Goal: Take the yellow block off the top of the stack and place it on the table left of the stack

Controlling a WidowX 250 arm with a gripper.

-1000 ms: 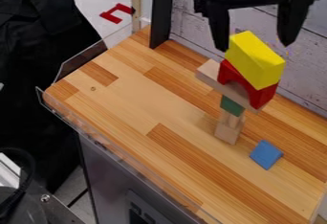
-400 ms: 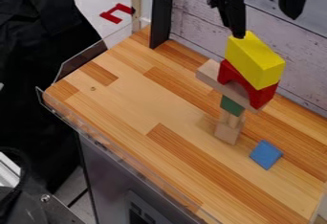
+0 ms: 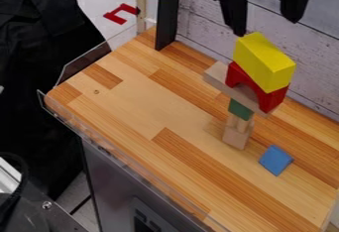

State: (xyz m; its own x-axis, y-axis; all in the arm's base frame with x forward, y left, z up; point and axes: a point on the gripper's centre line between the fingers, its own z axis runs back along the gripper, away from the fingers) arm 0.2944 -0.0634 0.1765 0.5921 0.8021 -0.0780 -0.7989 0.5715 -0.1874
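The black gripper (image 3: 267, 27) hangs at the top right, open, its two fingers wide apart with nothing between them. Just under it a yellow block (image 3: 263, 62) lies on top of a red arch block (image 3: 255, 87). The arch rests on a flat plain wooden plank (image 3: 226, 81), which sits across a green block (image 3: 240, 109). Under the green block are a narrow wooden piece (image 3: 238, 122) and a wooden block (image 3: 236, 138) standing on the tabletop. Whether the left fingertip touches the yellow block, I cannot tell.
A blue block (image 3: 275, 160) lies on the wooden tabletop (image 3: 132, 107), right of the tower's foot. Behind stand a whitewashed plank wall (image 3: 202, 23) and a black post (image 3: 167, 13). Clear plastic guards (image 3: 83, 60) edge the table. A red piece (image 3: 121, 14) lies beyond it.
The gripper turned and shifted a little from its first place, staying at about the same height. The stacked blocks and the blue block have kept their places.
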